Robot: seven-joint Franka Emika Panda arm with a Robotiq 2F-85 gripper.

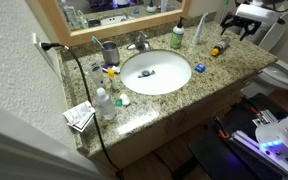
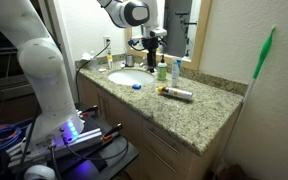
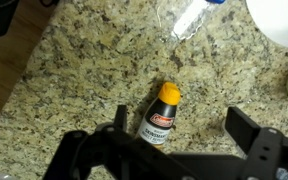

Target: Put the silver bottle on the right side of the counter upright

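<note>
The silver bottle (image 3: 159, 120) lies on its side on the speckled granite counter (image 3: 74, 70), with its orange-yellow cap pointing toward the sink. My gripper (image 3: 184, 130) is open and hovers above it. The bottle lies between the fingers, close to the left one. In both exterior views the gripper (image 1: 239, 30) (image 2: 154, 42) hangs above the counter's end beyond the sink (image 1: 156, 72), near the lying bottle (image 1: 217, 49) (image 2: 176, 93). A green bottle with a black top (image 1: 178, 35) and a taller white tube (image 1: 199, 30) stand nearby.
A faucet (image 1: 139, 43), a cup with brushes (image 1: 109, 52), clear bottles (image 1: 104, 100) and a black cable (image 1: 84, 90) crowd the other end. A toilet (image 1: 284, 72) stands past the counter edge. A clear bottle (image 3: 189, 20) lies ahead of me.
</note>
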